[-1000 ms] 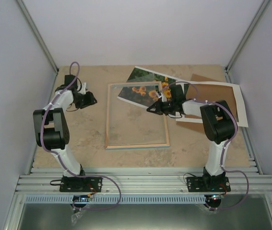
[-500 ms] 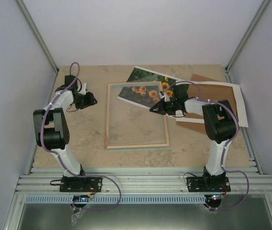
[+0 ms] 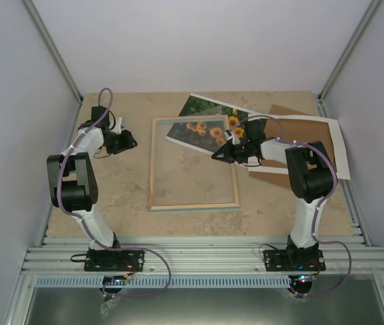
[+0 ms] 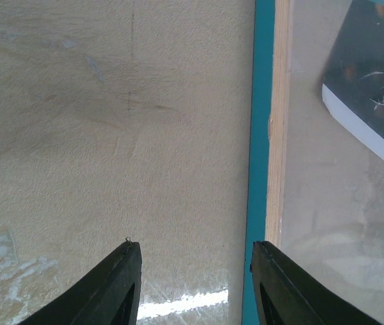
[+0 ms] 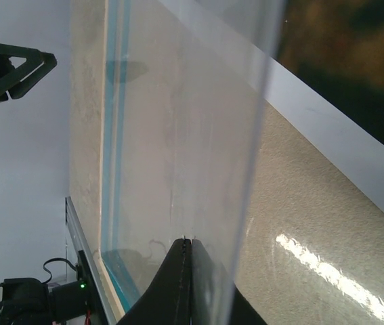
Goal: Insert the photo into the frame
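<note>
The frame point(image 3: 152, 169) lies flat mid-table, wood back up, with its clear pane. It shows as a blue and wood rail in the left wrist view point(image 4: 263, 135) and at the far side in the right wrist view point(image 5: 114, 135). The photo point(image 3: 205, 108) lies partly under the frame's far right corner; it also shows in both wrist views point(image 4: 374, 81) point(image 5: 354, 61). My right gripper point(image 3: 220, 154) point(image 5: 186, 240) is shut, tips together, low at the frame's right edge; a blurred clear edge runs beside its fingers. My left gripper point(image 3: 129, 141) point(image 4: 195, 247) is open and empty beside the frame's left rail.
A white cut-out mat point(image 3: 337, 145) lies at the right, with a brown backing board point(image 3: 286, 110) showing at its far edge. Grey walls close in the left, right and back sides. A metal rail runs along the near edge.
My right gripper has shifted slightly to the right, toward the frame's right rail. The frame, the photo and the left arm have not visibly moved.
</note>
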`<move>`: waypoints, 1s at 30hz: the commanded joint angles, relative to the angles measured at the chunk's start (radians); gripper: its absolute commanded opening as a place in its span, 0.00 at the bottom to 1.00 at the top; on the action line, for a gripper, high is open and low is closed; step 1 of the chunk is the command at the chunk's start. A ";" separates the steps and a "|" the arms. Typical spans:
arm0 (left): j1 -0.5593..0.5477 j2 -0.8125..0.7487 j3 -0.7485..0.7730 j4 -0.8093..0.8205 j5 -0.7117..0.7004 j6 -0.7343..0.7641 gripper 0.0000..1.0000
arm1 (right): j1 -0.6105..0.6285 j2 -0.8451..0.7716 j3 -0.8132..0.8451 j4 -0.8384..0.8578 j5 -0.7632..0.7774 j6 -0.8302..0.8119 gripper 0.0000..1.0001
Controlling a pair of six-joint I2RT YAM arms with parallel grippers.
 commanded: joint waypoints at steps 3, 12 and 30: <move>0.004 0.004 0.002 0.008 0.005 0.013 0.47 | -0.002 -0.019 -0.021 -0.021 0.030 -0.016 0.00; 0.004 0.010 0.003 0.007 0.003 0.013 0.47 | -0.005 -0.020 -0.018 -0.034 0.049 -0.029 0.00; 0.005 0.030 -0.016 0.011 0.054 0.016 0.46 | 0.014 -0.017 -0.022 0.047 0.009 -0.006 0.01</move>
